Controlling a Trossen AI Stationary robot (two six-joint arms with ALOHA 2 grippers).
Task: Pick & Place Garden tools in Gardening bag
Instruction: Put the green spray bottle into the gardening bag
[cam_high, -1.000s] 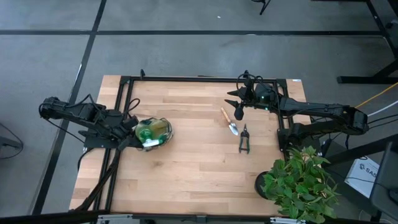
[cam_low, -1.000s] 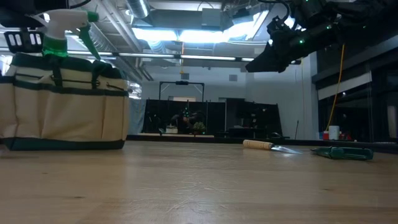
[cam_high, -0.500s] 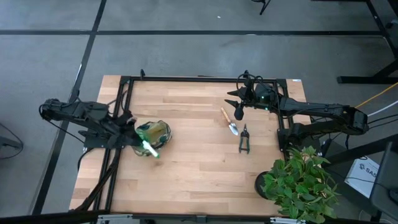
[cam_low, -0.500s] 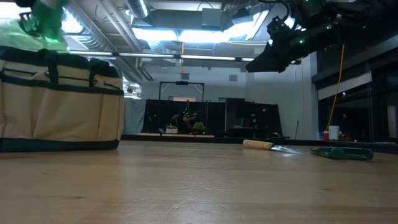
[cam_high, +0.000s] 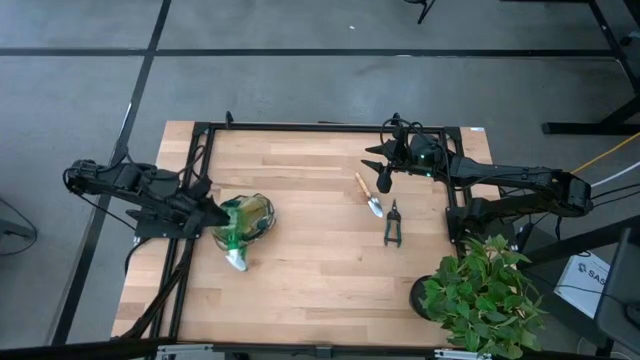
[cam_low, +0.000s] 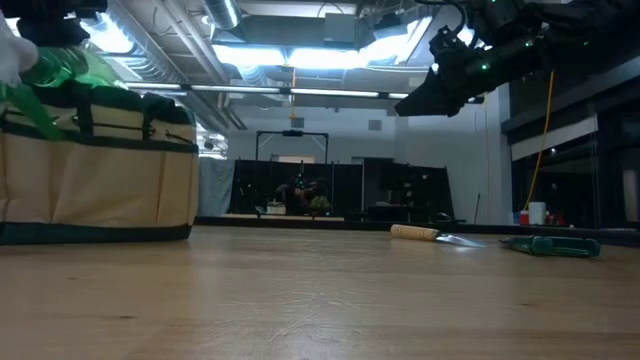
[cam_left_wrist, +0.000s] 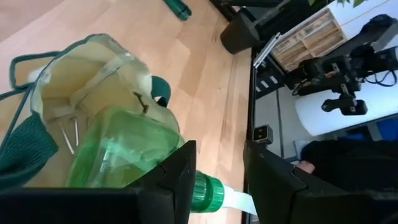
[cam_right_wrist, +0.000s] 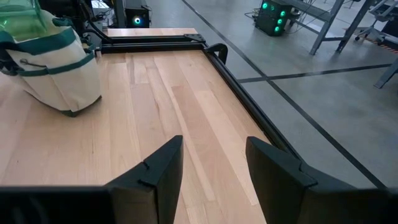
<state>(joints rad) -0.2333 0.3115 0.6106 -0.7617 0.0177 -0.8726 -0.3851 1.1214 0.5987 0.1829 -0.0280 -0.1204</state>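
The cream gardening bag (cam_high: 250, 212) with green trim stands at the table's left. The green spray bottle (cam_high: 234, 240) lies tipped over the bag's near rim. Its body is in the bag and its white head (cam_high: 237, 263) sticks out toward the near edge. My left gripper (cam_high: 212, 215) is open just left of the bag. In the left wrist view (cam_left_wrist: 221, 162) the bottle's neck (cam_left_wrist: 205, 193) shows in the gap between the fingers, with space beside it. My right gripper (cam_high: 383, 180) is open and empty above the trowel (cam_high: 370, 196). The black shears (cam_high: 392, 225) lie beside the trowel.
A leafy potted plant (cam_high: 485, 300) in a black pot stands at the near right corner. A black frame (cam_high: 300, 127) runs along the far edge and the table's sides. Bare wood lies between the bag and the trowel. Thin metal prongs (cam_left_wrist: 69, 134) show inside the bag.
The spray bottle stood upright in the bag. It has toppled toward the near edge, so its head now hangs out over the bag's near rim while its body stays inside. My left gripper has moved slightly toward the table's far edge.
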